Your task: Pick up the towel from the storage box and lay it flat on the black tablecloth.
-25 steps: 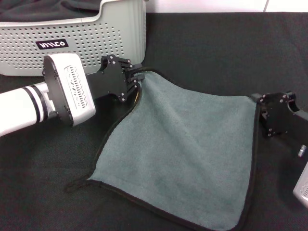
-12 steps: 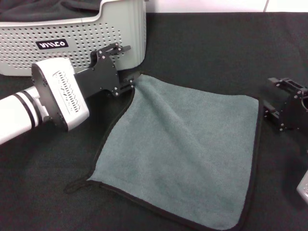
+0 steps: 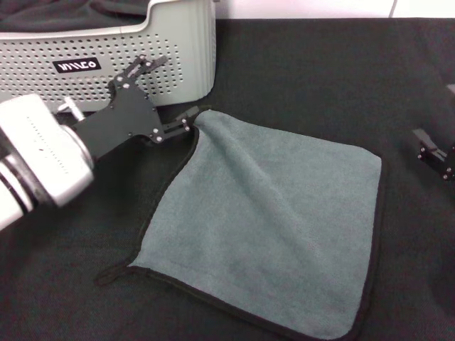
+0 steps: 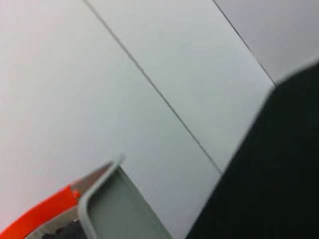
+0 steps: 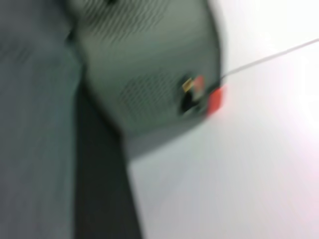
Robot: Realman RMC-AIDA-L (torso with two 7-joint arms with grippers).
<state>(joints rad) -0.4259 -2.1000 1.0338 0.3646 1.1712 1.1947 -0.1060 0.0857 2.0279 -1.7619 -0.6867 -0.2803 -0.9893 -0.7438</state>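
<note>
The grey-green towel (image 3: 270, 213) with black trim lies spread flat on the black tablecloth (image 3: 320, 71), right of the light grey storage box (image 3: 142, 71). My left gripper (image 3: 169, 91) is open and empty in front of the box. Its lower fingertip is right beside the towel's far left corner. My right gripper (image 3: 441, 122) is open and empty at the view's right edge, clear of the towel's far right corner. The right wrist view shows the box (image 5: 149, 64) and the towel (image 5: 35, 129), blurred.
A plain black fabric bundle (image 3: 71, 11) lies inside the box. The box's rim (image 4: 99, 194) shows in the left wrist view against a white wall. Bare tablecloth stretches behind and to the right of the towel.
Both grippers let go of the towel's far corners and drew back, the left to the left, the right to the right. The towel settled flat on the tablecloth.
</note>
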